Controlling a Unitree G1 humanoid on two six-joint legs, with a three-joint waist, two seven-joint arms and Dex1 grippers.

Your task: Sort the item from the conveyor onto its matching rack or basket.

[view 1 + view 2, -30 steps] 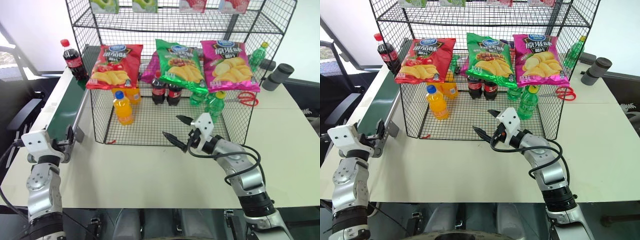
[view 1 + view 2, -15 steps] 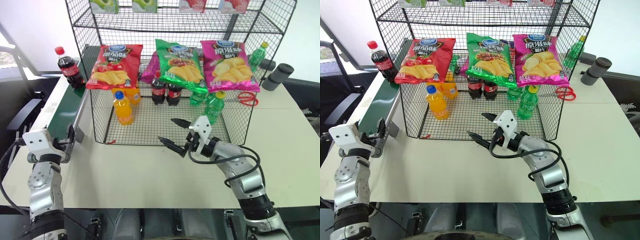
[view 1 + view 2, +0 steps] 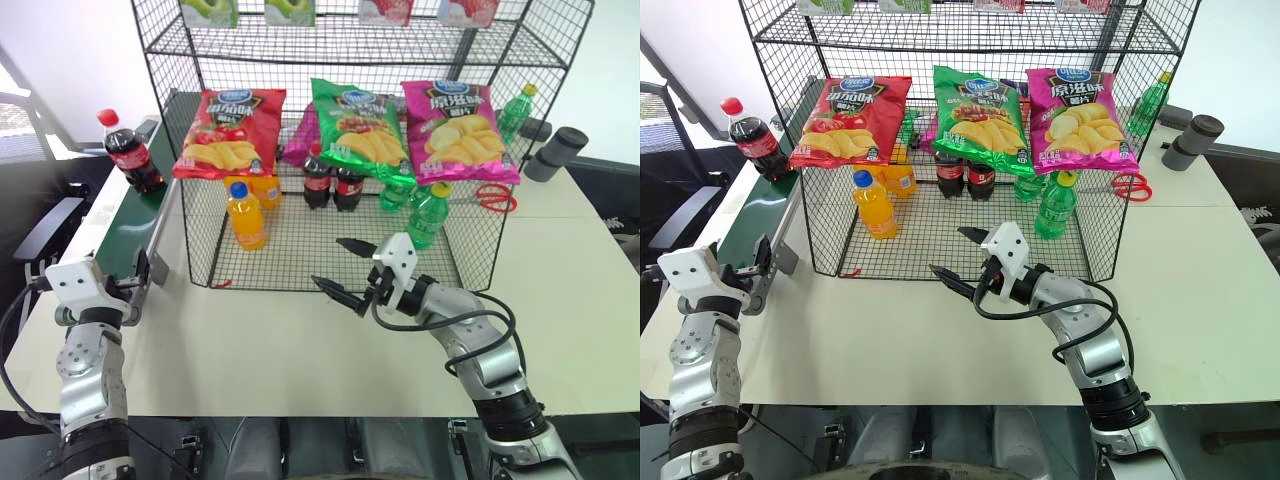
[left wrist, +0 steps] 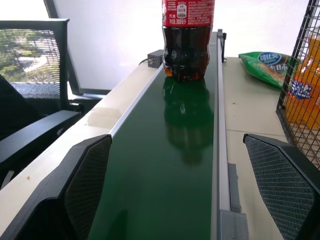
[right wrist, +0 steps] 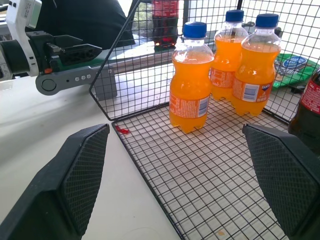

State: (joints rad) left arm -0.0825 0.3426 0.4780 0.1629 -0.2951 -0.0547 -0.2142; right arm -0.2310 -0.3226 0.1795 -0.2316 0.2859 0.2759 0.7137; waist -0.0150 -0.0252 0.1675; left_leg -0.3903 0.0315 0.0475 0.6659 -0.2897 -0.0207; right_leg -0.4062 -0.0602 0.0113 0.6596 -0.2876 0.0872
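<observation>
The cola bottle [image 3: 123,152] with a red cap stands upright on the dark-green conveyor [image 3: 128,228], far up the belt. My left gripper [image 4: 176,140] waits open at the belt's near end, pointing along it at the bottle [image 4: 187,37], well short of it. The black wire rack [image 3: 196,215] stands mid-table. My right gripper [image 3: 330,263] hovers open and empty over the front edge of the rack's bottom tier, pointing left toward the orange drink bottles [image 5: 191,80].
Three chip bags [image 3: 228,130] hang on the rack's front. Cola bottles [image 3: 330,180] and green soda bottles [image 3: 430,212] stand inside it. Red scissors [image 3: 495,197] and a grey cylinder [image 3: 556,152] lie at the right; a black chair [image 4: 35,65] stands left of the conveyor.
The cola bottle has ridden down the belt toward my left gripper. My right gripper has turned slightly leftward, still open. The left gripper has kept still.
</observation>
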